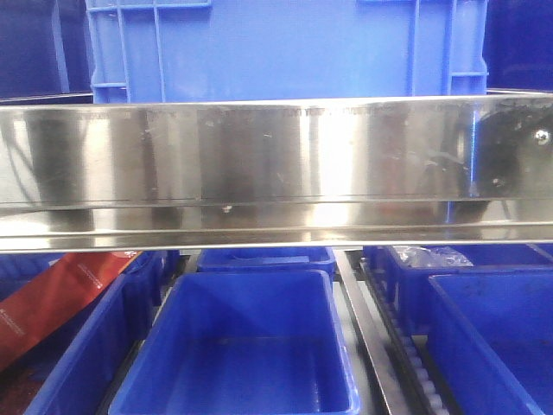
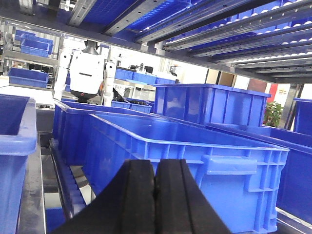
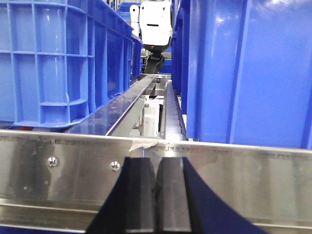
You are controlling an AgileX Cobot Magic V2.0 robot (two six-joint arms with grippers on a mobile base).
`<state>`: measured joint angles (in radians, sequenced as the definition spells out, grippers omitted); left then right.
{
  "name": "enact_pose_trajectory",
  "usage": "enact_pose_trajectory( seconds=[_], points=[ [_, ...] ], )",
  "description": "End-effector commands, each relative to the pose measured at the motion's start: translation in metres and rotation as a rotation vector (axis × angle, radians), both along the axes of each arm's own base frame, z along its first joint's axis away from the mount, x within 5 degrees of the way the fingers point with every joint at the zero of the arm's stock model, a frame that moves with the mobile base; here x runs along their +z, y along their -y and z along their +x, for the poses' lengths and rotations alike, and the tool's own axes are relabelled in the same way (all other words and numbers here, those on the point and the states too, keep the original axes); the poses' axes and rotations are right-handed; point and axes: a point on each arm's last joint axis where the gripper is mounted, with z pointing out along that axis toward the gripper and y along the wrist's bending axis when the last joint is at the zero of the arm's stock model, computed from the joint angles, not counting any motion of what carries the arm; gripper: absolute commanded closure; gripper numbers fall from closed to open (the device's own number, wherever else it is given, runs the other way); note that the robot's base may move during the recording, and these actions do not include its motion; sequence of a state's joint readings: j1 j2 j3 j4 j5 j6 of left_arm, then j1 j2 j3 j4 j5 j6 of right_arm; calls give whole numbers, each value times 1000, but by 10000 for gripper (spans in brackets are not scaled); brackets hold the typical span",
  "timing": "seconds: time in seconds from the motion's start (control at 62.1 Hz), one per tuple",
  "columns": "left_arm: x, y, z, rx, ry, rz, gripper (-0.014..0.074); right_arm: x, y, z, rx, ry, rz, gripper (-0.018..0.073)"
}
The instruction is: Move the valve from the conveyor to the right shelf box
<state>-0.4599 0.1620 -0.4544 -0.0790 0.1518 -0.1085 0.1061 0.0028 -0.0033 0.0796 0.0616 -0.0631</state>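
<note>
Neither the valve nor the conveyor shows in any view, so where the valve lies cannot be told from here; that is the first risk, since both arms face shelving rather than the belt. The left gripper (image 2: 156,195) has its fingers pressed together with nothing between them, just in front of a long blue crate (image 2: 195,156) on the rack. The right gripper (image 3: 156,195) is likewise pressed together and empty, just below the steel shelf rail (image 3: 234,175), with tall blue bins (image 3: 243,68) above and beyond that rail. In the front view the same kind of polished rail (image 1: 276,164) spans the frame, an open blue box (image 1: 246,346) lies below it and a larger crate (image 1: 285,43) stands above it. Judged from this, the likely trouble is collision: the right fingers sit close to the rail, and lifting or swinging without first backing away could strike it or the bins. Reaching for the valve with fingers not yet spread would push it rather than grasp it. Choosing the wrong box among so many alike is another hazard.
</note>
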Motion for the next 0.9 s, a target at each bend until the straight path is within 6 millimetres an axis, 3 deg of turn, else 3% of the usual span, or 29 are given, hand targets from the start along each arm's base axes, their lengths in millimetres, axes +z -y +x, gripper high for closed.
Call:
enact_pose_trajectory(
  seconds=[0.0,0.354,0.467,0.66,0.886],
  points=[
    [2,-1,-1,-3,13,-22,708,5,1,-1,-8,37,-8,727],
    [2,-1,-1,-3,12,-22,708,5,1,-1,-8,37,-8,727],
    [-2,-4,-1,76,52,77,708,5,1,-1,-8,37,-8,727],
    [-37,-12,-1,288,20,150,708,5,1,-1,-8,37,-8,727],
    [-98,-14,13,383,-97,154,708,5,1,-1,-8,37,-8,727]
  ],
)
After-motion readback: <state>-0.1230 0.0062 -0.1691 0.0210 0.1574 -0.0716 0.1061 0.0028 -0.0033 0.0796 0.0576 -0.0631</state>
